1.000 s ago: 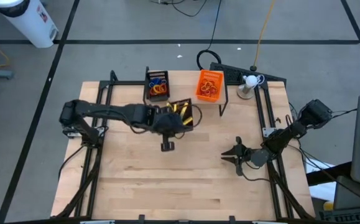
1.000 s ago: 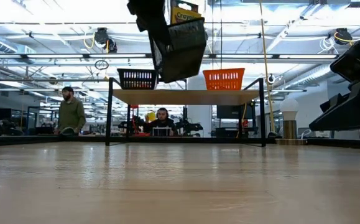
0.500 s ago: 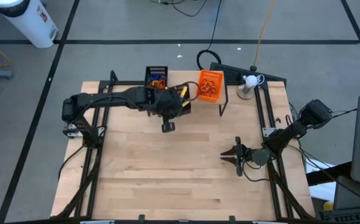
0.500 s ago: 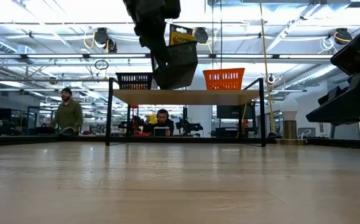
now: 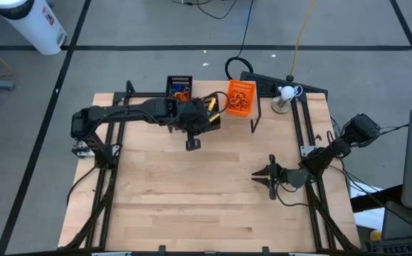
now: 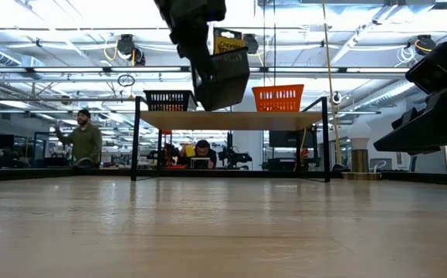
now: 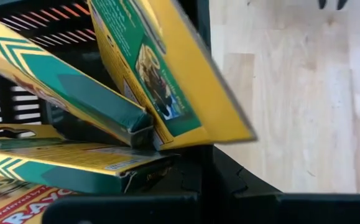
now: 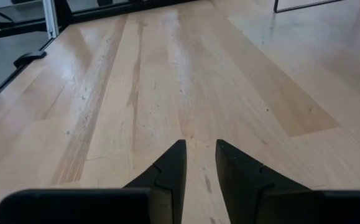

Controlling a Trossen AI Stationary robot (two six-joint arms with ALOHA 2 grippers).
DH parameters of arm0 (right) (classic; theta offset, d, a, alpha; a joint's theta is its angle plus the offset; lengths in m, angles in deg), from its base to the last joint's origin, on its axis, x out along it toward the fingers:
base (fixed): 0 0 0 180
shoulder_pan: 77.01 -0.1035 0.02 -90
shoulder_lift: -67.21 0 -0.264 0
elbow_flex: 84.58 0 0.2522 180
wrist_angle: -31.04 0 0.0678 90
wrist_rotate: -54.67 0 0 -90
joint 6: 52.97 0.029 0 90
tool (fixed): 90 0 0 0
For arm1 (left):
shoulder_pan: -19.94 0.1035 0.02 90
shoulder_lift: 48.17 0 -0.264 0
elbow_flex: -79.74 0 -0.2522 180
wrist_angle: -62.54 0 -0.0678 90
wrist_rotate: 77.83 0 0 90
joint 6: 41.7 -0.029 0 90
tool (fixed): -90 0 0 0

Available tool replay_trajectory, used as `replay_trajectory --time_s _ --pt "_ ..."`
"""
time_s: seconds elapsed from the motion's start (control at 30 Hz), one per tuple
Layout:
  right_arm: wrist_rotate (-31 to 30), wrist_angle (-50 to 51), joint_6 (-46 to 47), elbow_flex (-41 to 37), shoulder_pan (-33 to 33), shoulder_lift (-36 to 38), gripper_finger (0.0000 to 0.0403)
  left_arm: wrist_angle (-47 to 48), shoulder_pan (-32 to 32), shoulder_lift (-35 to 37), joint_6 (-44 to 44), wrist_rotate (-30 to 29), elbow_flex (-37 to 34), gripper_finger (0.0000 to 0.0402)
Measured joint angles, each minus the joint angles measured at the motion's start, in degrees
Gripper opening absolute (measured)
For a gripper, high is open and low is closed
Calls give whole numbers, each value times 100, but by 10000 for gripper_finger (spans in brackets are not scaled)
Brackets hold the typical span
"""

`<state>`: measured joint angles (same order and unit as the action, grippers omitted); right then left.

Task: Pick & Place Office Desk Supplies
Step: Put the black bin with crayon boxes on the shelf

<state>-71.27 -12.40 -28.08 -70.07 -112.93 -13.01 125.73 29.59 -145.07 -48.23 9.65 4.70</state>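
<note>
The left gripper (image 5: 207,122) is clenched on a black mesh tray (image 6: 221,79) of crayon boxes (image 7: 167,68), carrying it tilted just above the wooden shelf (image 6: 231,119). Two trays already sit up there, one black (image 5: 179,89), one orange (image 5: 239,98), so only this one seems left to set down. The right gripper (image 5: 265,177) waits low over the table (image 5: 191,192), fingers slightly apart, holding nothing

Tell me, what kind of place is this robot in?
Probably a big robot lab or workshop. Behind the table are people at desks, an open ceiling with pipes, and cables on the floor.

A grey floor (image 5: 156,28) crossed by black tape lines surrounds the table; bright ceiling lights (image 6: 69,15) hang overhead.
</note>
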Motion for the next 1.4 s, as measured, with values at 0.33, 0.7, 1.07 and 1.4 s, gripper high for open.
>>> replay_trajectory --time_s 0.33,0.7,1.07,1.4 --pt "0 -1 8 1 0 -1 75 -10 369 0 -324 -53 0 0" --pt "0 1 10 1 0 -1 75 -399 687 -2 -634 100 0 0" --pt "0 1 9 2 0 0 75 -675 783 -2 -821 114 0 0" --pt "0 -1 10 2 0 1 75 -688 1082 -4 -859 115 0 1"
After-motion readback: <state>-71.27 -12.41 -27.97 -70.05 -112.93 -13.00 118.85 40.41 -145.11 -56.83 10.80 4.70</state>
